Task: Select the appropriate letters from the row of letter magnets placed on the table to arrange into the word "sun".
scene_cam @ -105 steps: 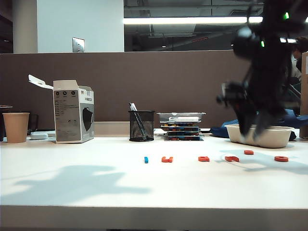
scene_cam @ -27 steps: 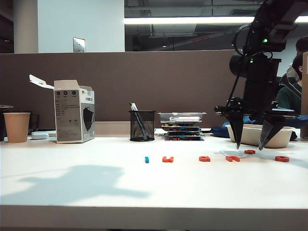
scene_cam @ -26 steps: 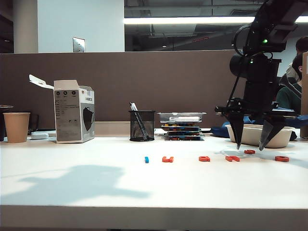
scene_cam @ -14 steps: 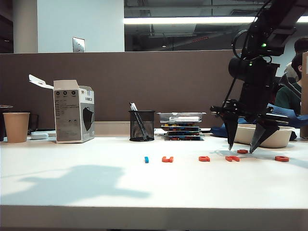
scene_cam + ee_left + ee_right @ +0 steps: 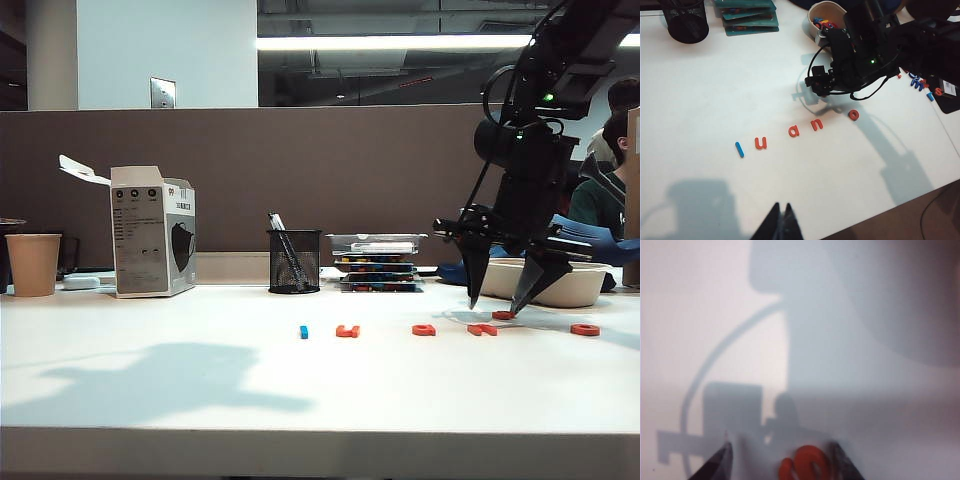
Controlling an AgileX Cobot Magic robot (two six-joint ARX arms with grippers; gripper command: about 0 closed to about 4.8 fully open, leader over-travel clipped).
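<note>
I find the right tool [image 5: 494, 308] low over the bench [image 5: 200, 380] at about 3 o'clock in the exterior view. Its jaws are spread wide, one on each side of a curled red letter [image 5: 503, 315], and nothing is gripped yet. The right wrist view confirms this: the letter [image 5: 802, 465] lies flat between the two fingers [image 5: 720, 462], closer to one finger than the other, and I cannot tell whether either tip touches the bench. This piece sits just behind the row of letter magnets [image 5: 794, 132], which runs across the bench from a blue piece [image 5: 303, 331] through the u-shaped letter [image 5: 347, 330] to a ring-shaped piece [image 5: 585, 329]. The n-shaped letter [image 5: 482, 329] lies near the tips, at about 8 o'clock from them. In my judgement the main risk is the off-centre approach: the nearer finger may meet the thin piece first, so that it skates or flips out rather than being pinched. Closing too high would pass over it, and pressing too low would jam the tips on the bench. A sideways slide could also knock the n-shaped letter, which is needed later. The white bowl [image 5: 545, 290] at 1 o'clock of the tool leaves little room behind. The left tool [image 5: 781, 220] hangs high above the bench with its fingers together, holding nothing.
</note>
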